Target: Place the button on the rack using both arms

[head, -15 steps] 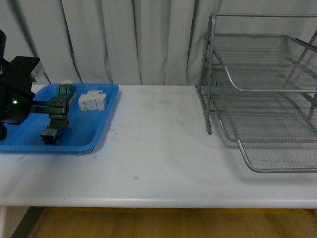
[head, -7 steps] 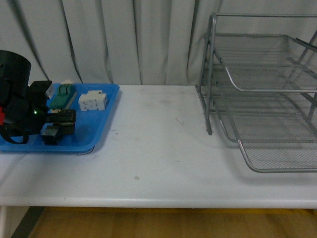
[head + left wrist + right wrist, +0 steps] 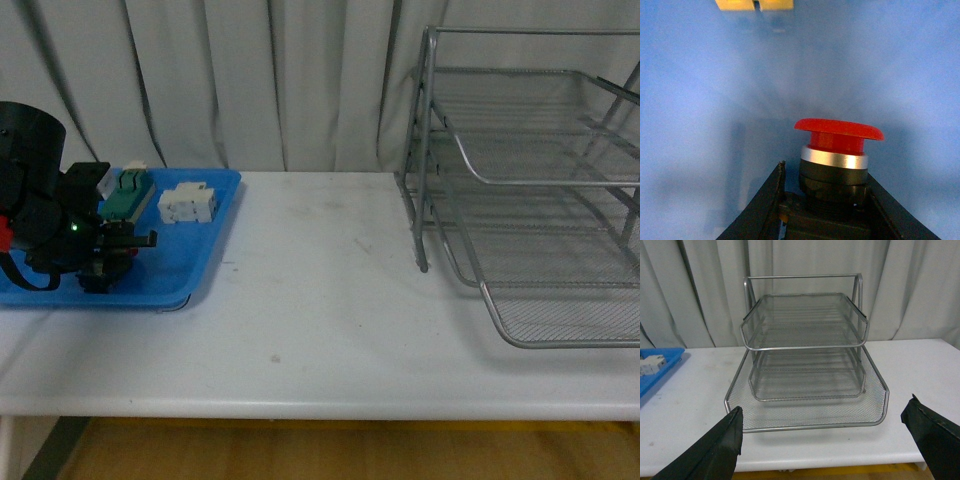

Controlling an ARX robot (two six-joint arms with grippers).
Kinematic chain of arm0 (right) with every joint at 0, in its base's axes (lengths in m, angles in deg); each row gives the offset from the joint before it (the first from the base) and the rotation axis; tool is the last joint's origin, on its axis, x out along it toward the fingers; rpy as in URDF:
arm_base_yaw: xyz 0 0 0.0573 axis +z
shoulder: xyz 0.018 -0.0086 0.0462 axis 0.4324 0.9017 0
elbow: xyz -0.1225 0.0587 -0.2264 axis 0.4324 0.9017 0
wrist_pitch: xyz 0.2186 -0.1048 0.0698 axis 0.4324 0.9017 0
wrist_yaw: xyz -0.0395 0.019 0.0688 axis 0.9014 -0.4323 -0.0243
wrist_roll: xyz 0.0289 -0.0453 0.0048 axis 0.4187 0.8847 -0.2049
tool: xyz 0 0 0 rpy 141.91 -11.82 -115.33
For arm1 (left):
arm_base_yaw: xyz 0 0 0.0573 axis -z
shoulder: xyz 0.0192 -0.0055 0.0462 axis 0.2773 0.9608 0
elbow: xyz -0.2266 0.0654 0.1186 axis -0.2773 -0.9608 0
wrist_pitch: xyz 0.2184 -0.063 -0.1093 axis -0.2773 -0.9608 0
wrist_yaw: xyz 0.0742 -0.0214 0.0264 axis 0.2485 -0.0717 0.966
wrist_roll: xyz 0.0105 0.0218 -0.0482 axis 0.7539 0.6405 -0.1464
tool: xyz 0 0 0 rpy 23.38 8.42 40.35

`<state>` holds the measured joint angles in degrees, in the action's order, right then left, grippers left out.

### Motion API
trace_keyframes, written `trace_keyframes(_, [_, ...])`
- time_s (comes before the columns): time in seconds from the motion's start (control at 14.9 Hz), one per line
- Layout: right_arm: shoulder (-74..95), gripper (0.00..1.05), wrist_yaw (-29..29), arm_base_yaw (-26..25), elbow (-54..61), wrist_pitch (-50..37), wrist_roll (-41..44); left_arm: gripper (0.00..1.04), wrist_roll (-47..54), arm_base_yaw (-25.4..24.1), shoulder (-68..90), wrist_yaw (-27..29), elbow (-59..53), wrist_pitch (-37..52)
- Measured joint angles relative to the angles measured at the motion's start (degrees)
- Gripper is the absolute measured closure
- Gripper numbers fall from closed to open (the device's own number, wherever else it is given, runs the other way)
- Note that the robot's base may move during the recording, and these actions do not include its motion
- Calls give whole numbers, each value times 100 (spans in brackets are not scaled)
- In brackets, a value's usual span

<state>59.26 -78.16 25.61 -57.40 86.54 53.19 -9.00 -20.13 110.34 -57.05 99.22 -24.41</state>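
The small push button, with a red mushroom cap, silver collar and black body, sits on the flat blue plastic tray at the far left of the white table. The left claw is closed on it. Its two black fingers press against either side of the black body, and the red cap sticks out beyond their tips. Farther back on the tray lie a green-topped block and a white block (both apart from the claw). The right claw is spread wide and empty, facing the silver two-tier wire-mesh rack on the table's right side.
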Motion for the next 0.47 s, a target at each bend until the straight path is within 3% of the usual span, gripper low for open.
trace_keyframes(0.2, [0, 6, 0, 0, 0, -2, 0, 69, 7, 101, -820, -85, -1049, 433])
trace_keyframes(0.47, [0, 6, 0, 0, 0, -2, 0, 69, 151, 186, -3604, -201, -3333, 1200])
